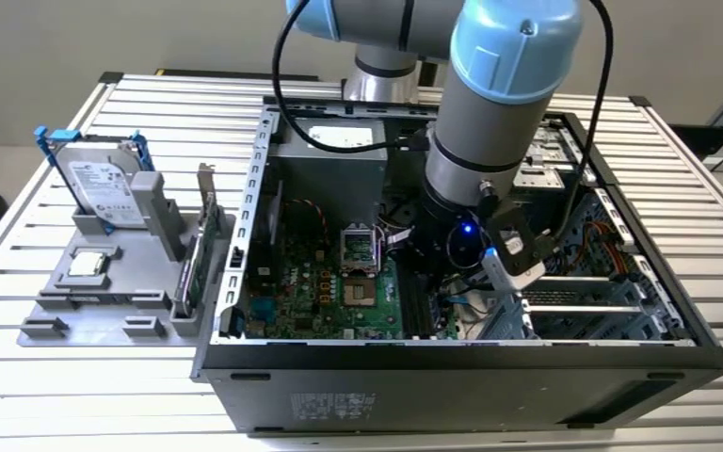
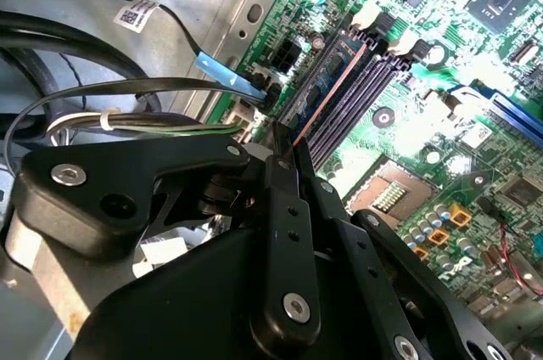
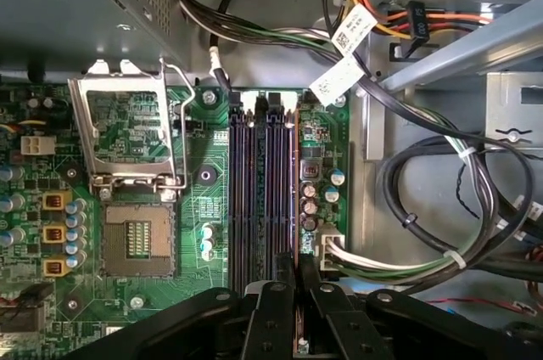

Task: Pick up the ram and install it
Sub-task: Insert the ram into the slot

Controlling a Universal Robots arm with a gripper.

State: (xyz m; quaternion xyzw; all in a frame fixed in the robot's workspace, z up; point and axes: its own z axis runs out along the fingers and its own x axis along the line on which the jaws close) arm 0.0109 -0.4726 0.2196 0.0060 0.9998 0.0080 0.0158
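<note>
1. Grey fixture tray on the slatted table, at the exterior view's left: it carries the silver hard drive in its blue frame and an upright card. I see no ram stick left on it, so the pick-up looks done.

2. Centre of the exterior view: the open computer case lies on its side, green motherboard exposed, CPU socket bare.

3. Further right, my arm reaches down into the case. My gripper sits over the memory slots, fingers closed together on the ram.

4. In the second wrist view the ram shows as a thin dark board with a copper-toned edge, running from my fingertips along the slots, lined up with one of them.

5. Judged progress: picked and brought to the slot. Whether the stick is pressed fully home I cannot tell; the slot latches are not clearly read, and I have not let go.
</note>
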